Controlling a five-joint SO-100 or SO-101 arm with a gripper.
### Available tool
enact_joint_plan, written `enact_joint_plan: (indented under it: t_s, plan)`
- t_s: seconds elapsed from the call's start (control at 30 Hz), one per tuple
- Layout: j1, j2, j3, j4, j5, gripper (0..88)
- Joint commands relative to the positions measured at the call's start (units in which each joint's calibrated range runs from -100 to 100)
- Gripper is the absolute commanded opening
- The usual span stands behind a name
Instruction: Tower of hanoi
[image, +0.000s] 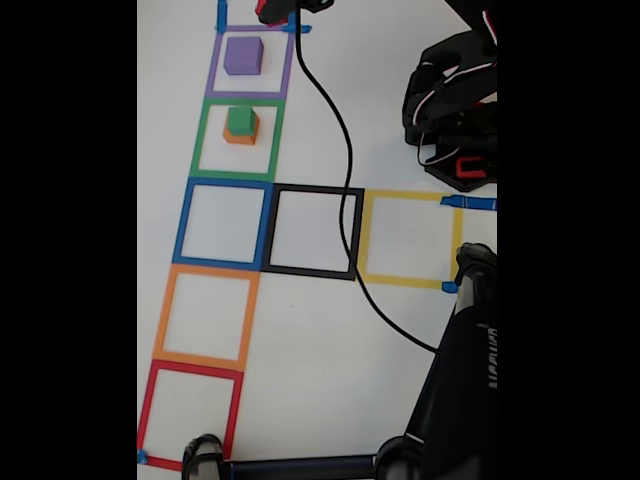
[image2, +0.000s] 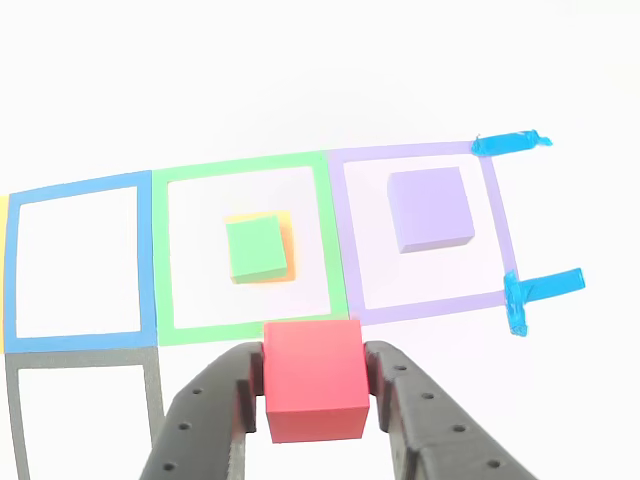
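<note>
In the other view my gripper (image2: 313, 368) is shut on the small red cube (image2: 312, 390), held above the near edge of the green tape square (image2: 165, 260). The green cube (image2: 256, 247) sits on top of the orange cube (image2: 288, 240) inside that square. Alone in the purple tape square (image2: 495, 220) stands the big purple cube (image2: 430, 208). The fixed view shows the purple cube (image: 243, 55) at the top of the column and the green cube (image: 240, 119) on the orange cube (image: 240, 136) one square below. A black and red part (image: 278, 9), cut by the top edge, seems to be the gripper with the cube.
Blue (image: 223, 224), orange (image: 205, 315) and red (image: 190, 410) tape squares continue down the column, with black (image: 315, 232) and yellow (image: 408, 238) squares to the right. A black cable (image: 345, 190) crosses the table. The arm's base (image: 455, 110) is at upper right; black stand parts (image: 470, 370) fill the lower right.
</note>
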Motion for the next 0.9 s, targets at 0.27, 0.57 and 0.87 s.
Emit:
enact_joint_plan:
  t_s: [0.27,0.57,0.87]
  plan:
    - [-4.9,-10.9,49.0,-47.9,0.0,1.1]
    - [-7.5,-1.5,67.1,-80.0,0.0,1.1]
    - [-8.0,9.7,73.4,-98.8,0.0,1.1]
